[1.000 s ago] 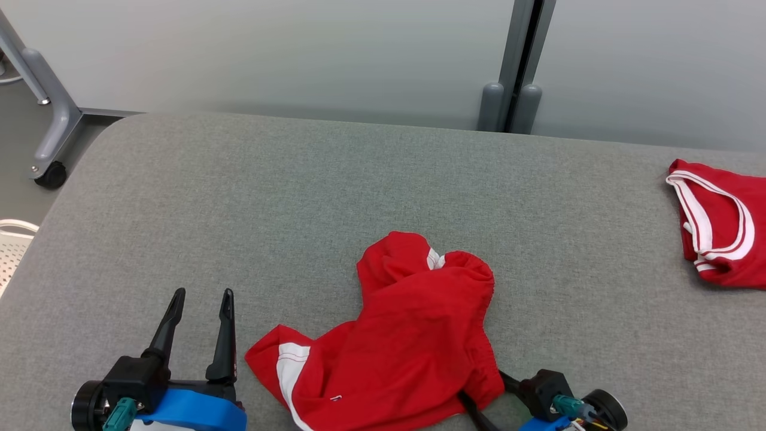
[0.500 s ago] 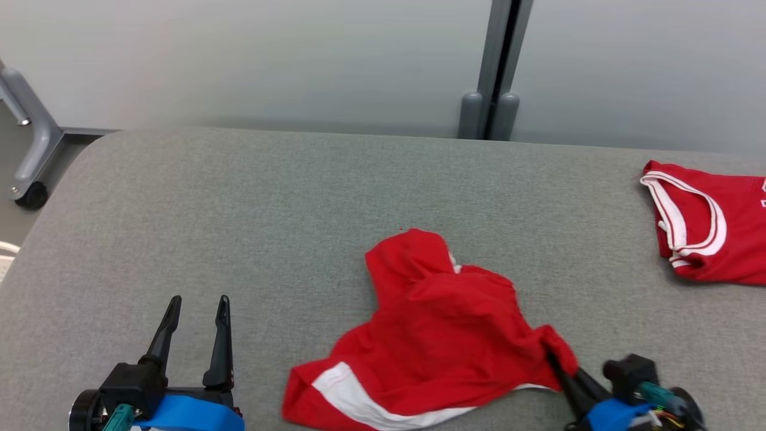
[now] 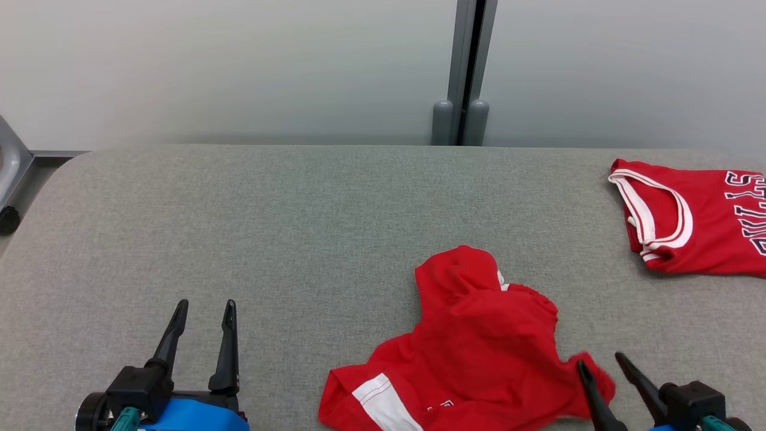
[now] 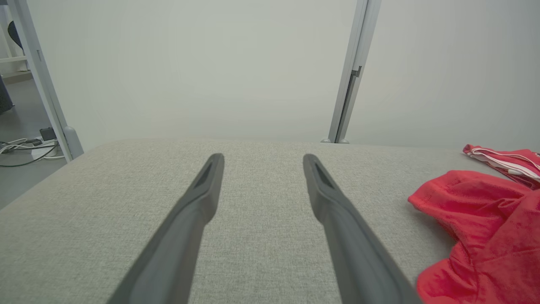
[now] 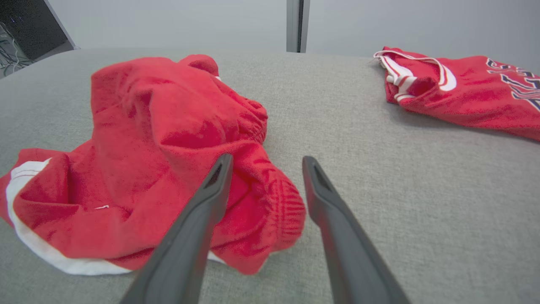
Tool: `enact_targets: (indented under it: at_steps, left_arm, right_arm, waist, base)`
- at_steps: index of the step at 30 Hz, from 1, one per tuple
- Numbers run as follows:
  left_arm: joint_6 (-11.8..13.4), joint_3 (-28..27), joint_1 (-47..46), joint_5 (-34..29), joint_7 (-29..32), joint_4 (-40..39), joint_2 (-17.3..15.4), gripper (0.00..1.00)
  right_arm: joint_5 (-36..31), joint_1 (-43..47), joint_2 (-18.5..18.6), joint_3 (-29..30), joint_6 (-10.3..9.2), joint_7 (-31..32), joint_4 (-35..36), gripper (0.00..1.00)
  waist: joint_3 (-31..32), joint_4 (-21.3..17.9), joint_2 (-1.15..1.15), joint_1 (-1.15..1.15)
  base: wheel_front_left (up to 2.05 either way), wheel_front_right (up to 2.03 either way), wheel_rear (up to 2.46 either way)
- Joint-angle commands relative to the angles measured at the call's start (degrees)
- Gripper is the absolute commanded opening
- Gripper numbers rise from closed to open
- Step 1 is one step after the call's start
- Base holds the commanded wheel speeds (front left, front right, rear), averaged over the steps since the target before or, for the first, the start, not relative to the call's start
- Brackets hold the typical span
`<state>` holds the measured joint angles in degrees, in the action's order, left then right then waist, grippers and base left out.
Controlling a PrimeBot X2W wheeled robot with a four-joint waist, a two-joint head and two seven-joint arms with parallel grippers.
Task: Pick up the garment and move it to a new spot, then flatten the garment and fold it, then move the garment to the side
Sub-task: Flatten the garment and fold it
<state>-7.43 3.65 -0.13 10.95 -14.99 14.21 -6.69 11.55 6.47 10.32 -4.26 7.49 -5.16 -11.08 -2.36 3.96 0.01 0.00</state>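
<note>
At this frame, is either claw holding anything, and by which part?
Nothing is held. The right claw stands open at a corner of the crumpled red garment; the left claw is open over the table.

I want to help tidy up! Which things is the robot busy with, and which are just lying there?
For the job: crumpled red garment; right gripper, open at its corner; left gripper, open.
Just lying there: red jersey, far right on the grey table.

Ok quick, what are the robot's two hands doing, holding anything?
Left gripper: open, holding nothing.
Right gripper: open, fingers either side of the red shorts' edge, not clamped on it.
</note>
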Motion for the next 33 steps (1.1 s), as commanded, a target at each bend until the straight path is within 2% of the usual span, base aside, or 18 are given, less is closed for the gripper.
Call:
enact_targets:
  at_steps: [1,6,11,16,23,33]
  left_arm:
    - [-0.1,0.0,0.3,-0.2,-0.3,0.0,-0.1,1.0]
    - [-0.1,0.0,0.7,0.0,-0.3,0.0,-0.5,1.0]
    - [-0.1,0.0,0.2,0.0,-0.3,-0.2,-0.5,1.0]
    - [-0.1,0.3,-1.3,-0.1,-0.3,-0.3,-0.5,1.0]
    - [-0.1,1.2,-2.4,0.2,-0.3,0.0,-0.2,1.0]
    - [-0.1,1.3,-3.1,0.5,-0.3,0.3,0.3,1.0]
  right_arm:
    - [-0.6,1.1,-0.5,0.5,0.01,-0.6,1.6,1.0]
    - [-1.1,0.8,-1.3,1.4,0.01,-1.9,6.6,1.0]
    - [-1.9,-5.0,0.8,0.5,0.01,0.1,8.4,1.0]
    - [-1.4,-13.9,3.7,-2.5,0.02,4.1,7.0,1.0]
    - [1.7,-24.3,5.9,-9.9,0.01,12.4,-0.1,1.0]
    - [9.1,-31.1,8.9,-19.5,0.02,24.0,-9.9,1.0]
  waist:
    - [0.1,0.0,-0.01,0.0]
    - [0.3,0.1,-0.01,0.0]
    - [-0.4,0.1,-0.01,0.0]
    - [-1.3,0.6,-0.01,0.0]
    - [-2.6,2.4,-0.01,0.0]
    - [-4.0,4.5,-0.01,0.0]
  base:
    - [0.0,0.0,0.0]
    - [0.0,0.0,0.0]
    - [0.0,0.0,0.0]
    - [0.0,0.0,0.0]
    - [0.0,0.0,0.0]
    - [0.0,0.0,0.0]
